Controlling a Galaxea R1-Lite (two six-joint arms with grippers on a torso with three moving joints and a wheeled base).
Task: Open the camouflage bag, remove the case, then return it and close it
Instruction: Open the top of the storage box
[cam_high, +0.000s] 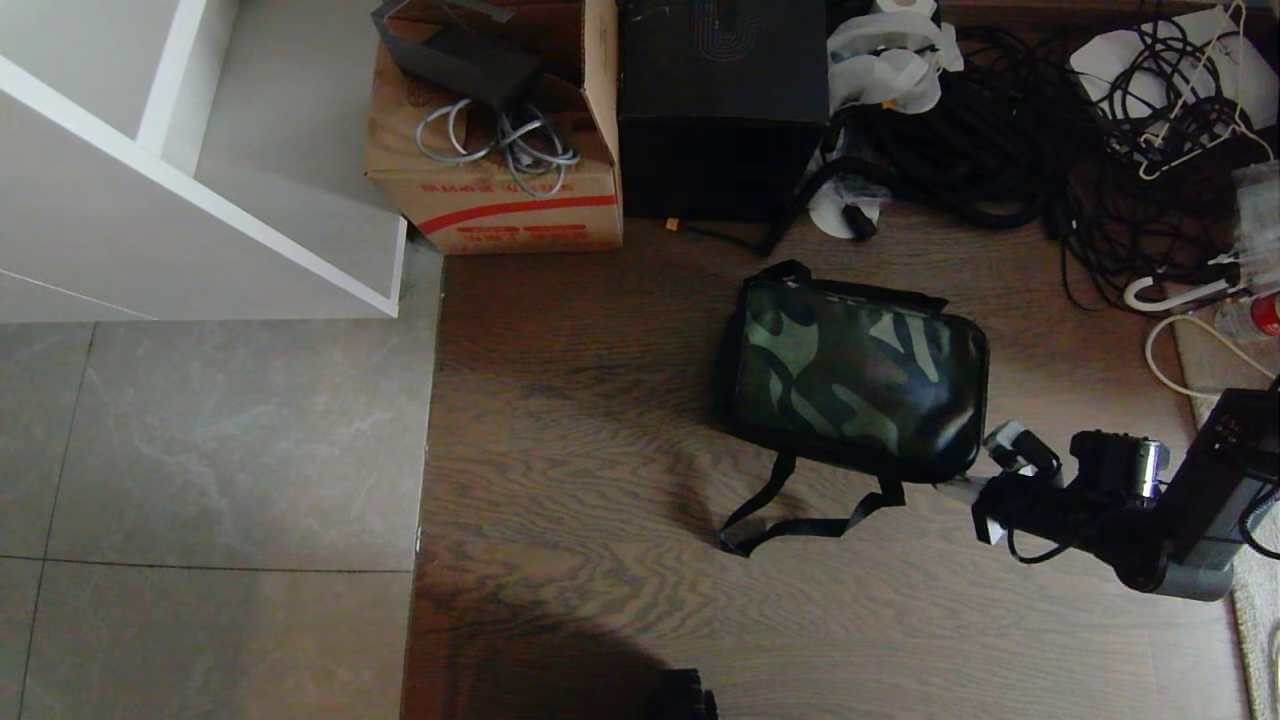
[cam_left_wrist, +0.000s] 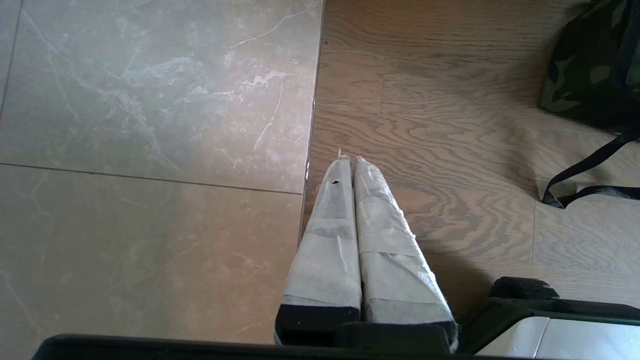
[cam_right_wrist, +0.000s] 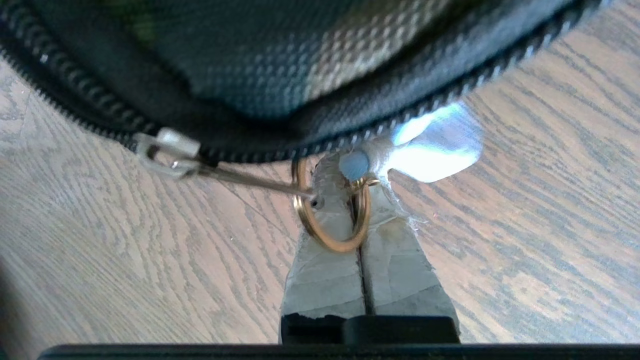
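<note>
Left gripper (cam_left_wrist: 350, 162): parked high over the seam where grey tile (cam_left_wrist: 150, 150) meets wood floor (cam_left_wrist: 450, 200); taped fingers pressed together, nothing between them.
Right gripper (cam_right_wrist: 345, 172): at the bag's near right corner, level with the zipper; fingers closed, with the brass ring (cam_right_wrist: 331, 210) looped around them; grip on it unclear.
Zipper slider (cam_right_wrist: 167, 150): on the closed zip track, linked to the ring by a thin pull.
Camouflage bag (cam_high: 855, 375): flat on the wood floor, zipped, black strap (cam_high: 800, 515) trailing toward the robot.
Far side: cardboard carton (cam_high: 500, 180), black box (cam_high: 720, 110), tangled cables (cam_high: 1050, 150).
</note>
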